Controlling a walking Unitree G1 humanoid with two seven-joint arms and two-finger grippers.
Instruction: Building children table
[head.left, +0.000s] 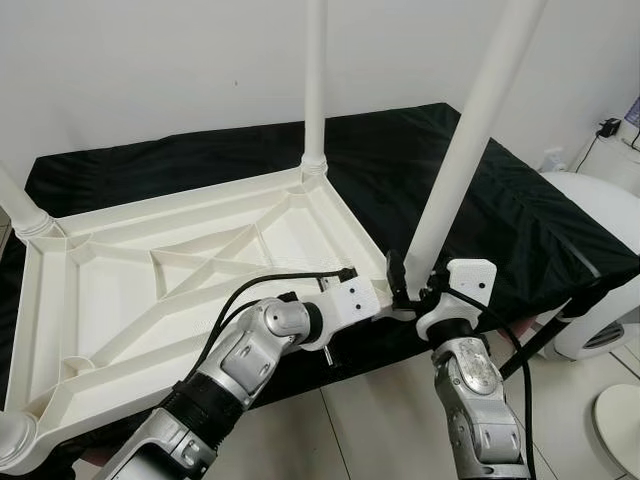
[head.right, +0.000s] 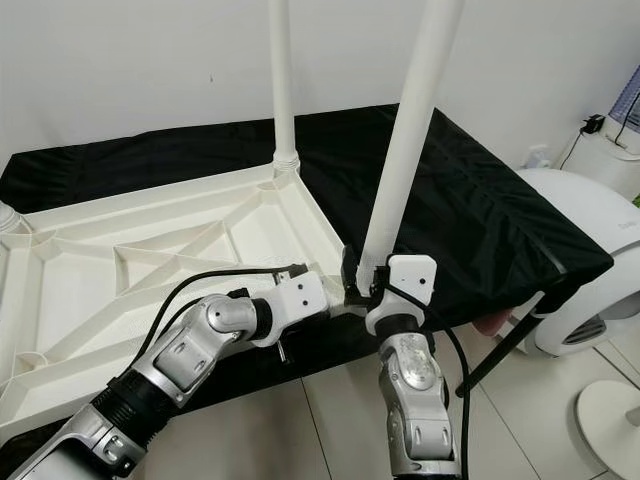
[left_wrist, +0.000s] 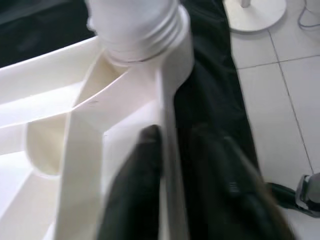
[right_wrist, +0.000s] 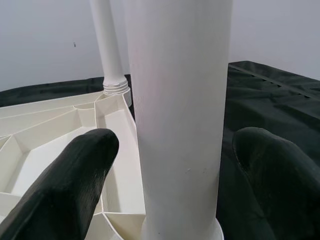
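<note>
Here, an upturned white plastic tabletop (head.left: 180, 270) lies rib-side up on a bench draped in black cloth (head.left: 500, 210), its near right corner reaching the bench's front edge. A far leg (head.left: 315, 90) stands upright in the far right corner socket; another socket with a leg stub sits at the far left corner (head.left: 25, 215).

At the near right corner, the near leg (head.left: 470, 130) rises tilted toward the right. The right gripper (right_wrist: 175, 170) has its two black fingers (right_wrist: 75, 180) spread either side of the leg's base, flanking it rather than clearly squeezing it. The left gripper (left_wrist: 175, 175) pinches the tabletop's side rim just beside that socket, one finger inside the wall and one outside, steadying the piece.

The step in hand looks like seating this leg by its thread. Done well, the leg wants bringing upright to match the far one before turning, or the thread may cross; the left grip should keep the tabletop from sliding off the bench edge.

White floor tiles (head.left: 380, 430) run below, a plain pale wall behind, and a rounded white appliance (head.left: 600, 260) stands off the bench's right end.
</note>
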